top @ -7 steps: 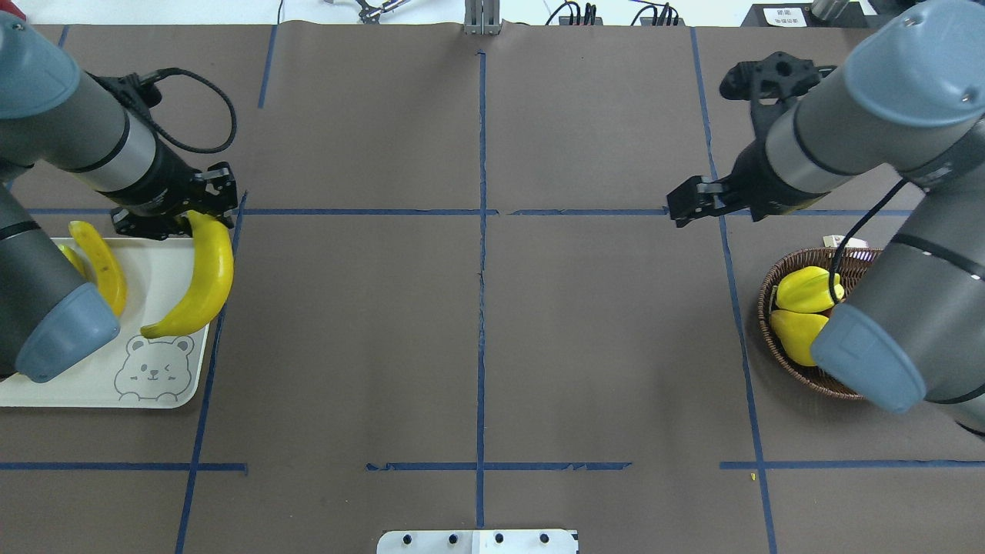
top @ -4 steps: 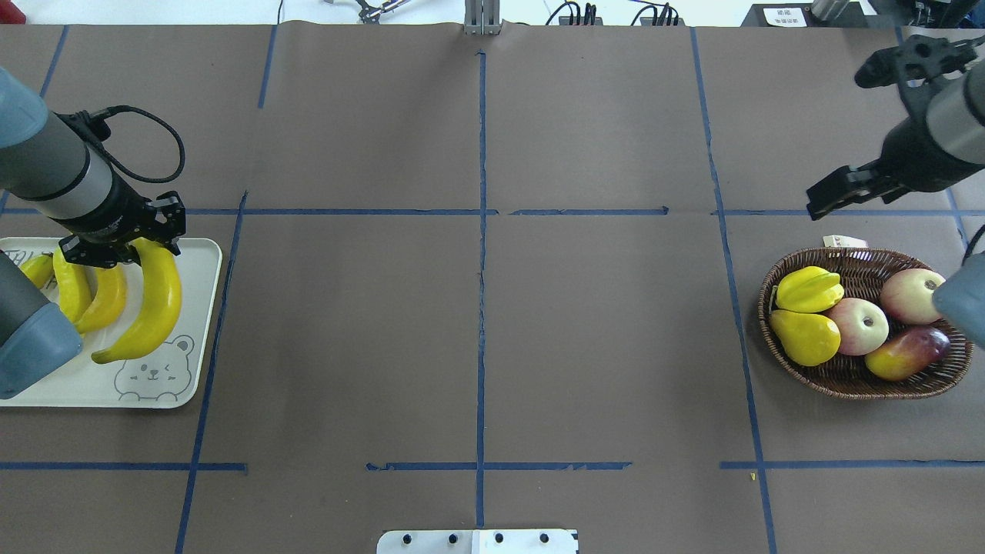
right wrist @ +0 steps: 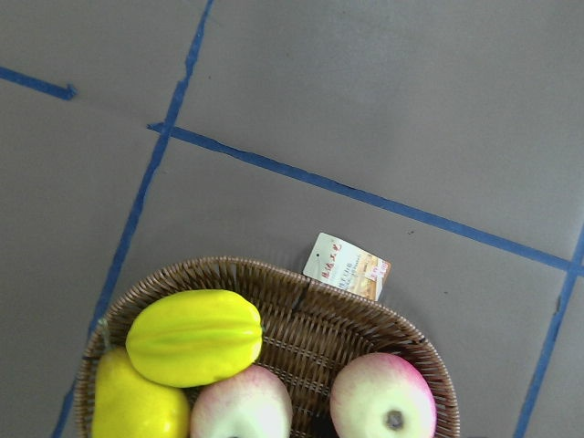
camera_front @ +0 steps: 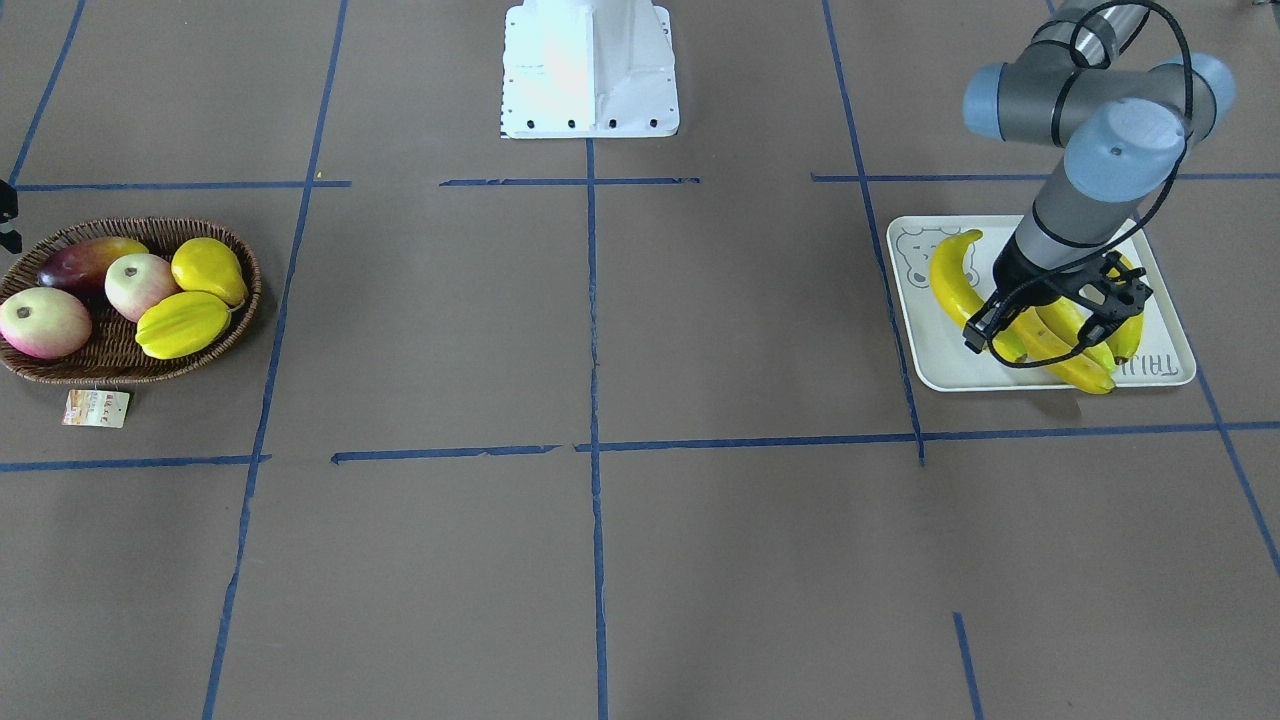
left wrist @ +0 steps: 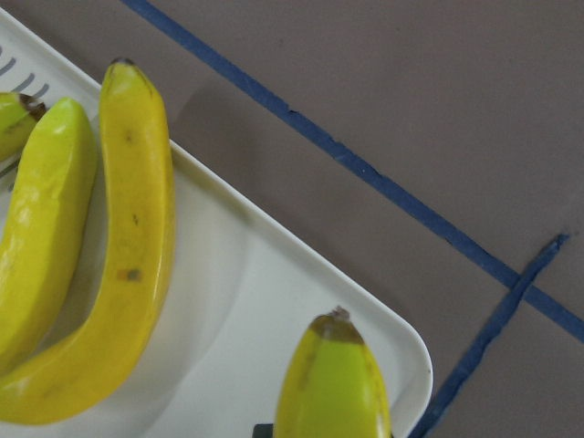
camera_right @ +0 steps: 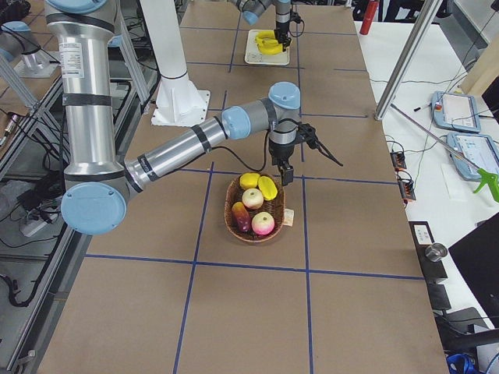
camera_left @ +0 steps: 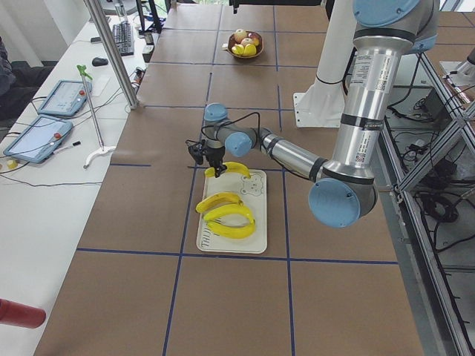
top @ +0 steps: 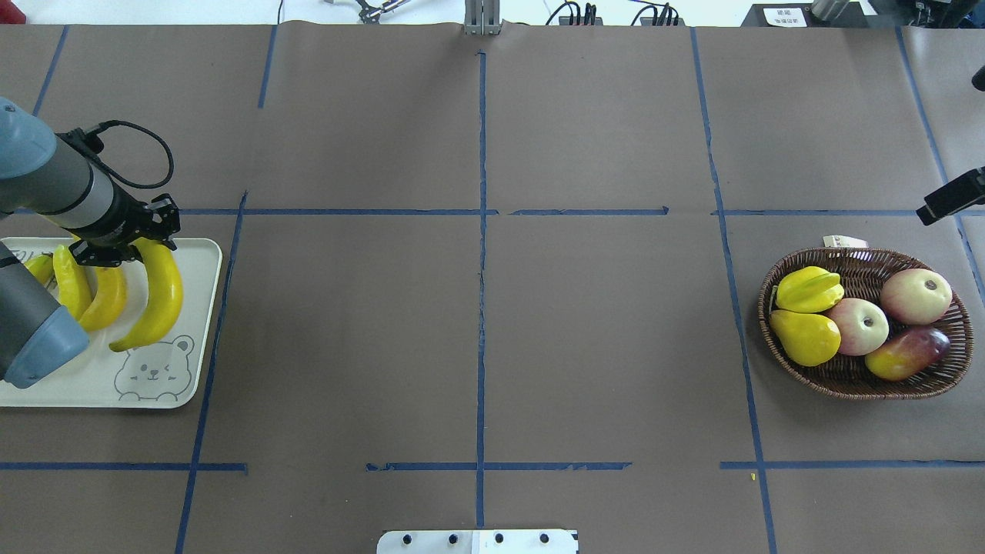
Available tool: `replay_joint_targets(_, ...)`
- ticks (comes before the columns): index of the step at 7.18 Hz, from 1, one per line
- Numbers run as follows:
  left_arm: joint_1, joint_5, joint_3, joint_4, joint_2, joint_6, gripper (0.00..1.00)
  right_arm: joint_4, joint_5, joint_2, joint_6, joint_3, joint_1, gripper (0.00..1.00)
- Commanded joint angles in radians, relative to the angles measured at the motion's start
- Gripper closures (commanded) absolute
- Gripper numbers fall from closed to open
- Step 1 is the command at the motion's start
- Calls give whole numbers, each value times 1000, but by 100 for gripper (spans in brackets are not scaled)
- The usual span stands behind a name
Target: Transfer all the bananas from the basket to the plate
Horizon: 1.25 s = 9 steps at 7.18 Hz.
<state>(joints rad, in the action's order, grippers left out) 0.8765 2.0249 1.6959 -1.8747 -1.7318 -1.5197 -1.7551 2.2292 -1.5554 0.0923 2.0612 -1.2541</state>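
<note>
Placing long curved yellow banana (top: 158, 296) on off-white rectangular plate (top: 85, 377): left tool (top: 127, 250) pinched blunt end; best released low, inside plate rim. Right tool (top: 940, 206): grip could not be told.

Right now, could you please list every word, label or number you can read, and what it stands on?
Grey lettering on the plate: too blurred to read.
Paper tag beside the basket: print too small to read.
White label beyond the table's far edge: too small to read.

Bananas (top: 158, 296) on and just above the plate (top: 92, 385) at robot's left, basket (top: 846, 381) of fruit (top: 808, 289) well apart at right
</note>
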Motion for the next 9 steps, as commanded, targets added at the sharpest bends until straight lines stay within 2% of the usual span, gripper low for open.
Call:
replay_joint_targets(1, 21, -2, -137, -182, 11, 6, 99, 0, 9, -17, -37, -3, -22, 0)
replay_joint_targets(2, 42, -2, -168, -220, 11, 7, 96, 0, 9, -17, -37, -3, -22, 0)
replay_joint_targets(3, 80, 3, -179, -224, 9, 15, 78, 0, 10, -17, -37, -1, -21, 0)
replay_joint_targets(4, 96, 8, -179, -228, 11, 108, 25, 0, 10, -17, -36, -3, -21, 0)
replay_joint_targets(5, 101, 9, -177, -228, 11, 149, 0, 0, 10, -18, -36, -3, -21, 0)
replay_joint_targets(6, 105, 21, -167, -227, 11, 153, 0, 0, 9, -18, -34, -3, -21, 0)
replay_joint_targets(9, 231, 237, -90, -213, 6, 206, 0, 0, 7, -18, -42, -13, -22, 0)
